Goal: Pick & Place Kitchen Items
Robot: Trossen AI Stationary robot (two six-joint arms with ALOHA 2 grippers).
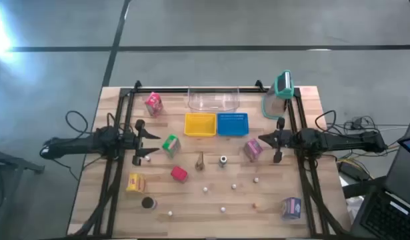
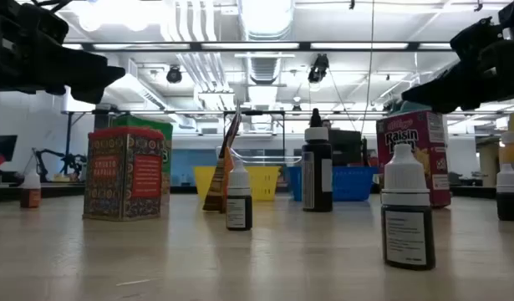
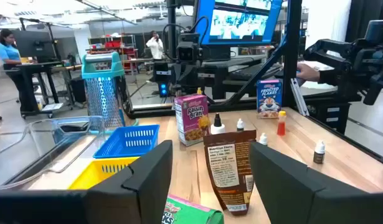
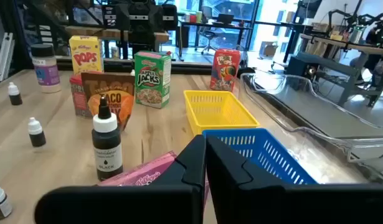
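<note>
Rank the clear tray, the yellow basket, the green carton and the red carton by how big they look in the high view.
1. clear tray
2. yellow basket
3. green carton and red carton: look about alike, so no ranking between them.

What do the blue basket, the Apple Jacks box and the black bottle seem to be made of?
Blue basket: probably plastic, slightly glossy, with moulded mesh walls. Apple Jacks box: printed cardboard, with flat faces and sharp folded edges. Black bottle: likely plastic, with a paper label and a pointed black cap; glass cannot be ruled out.

pale wooden table, perforated plastic baskets, seemingly glossy cardboard cartons, clear tray
</note>
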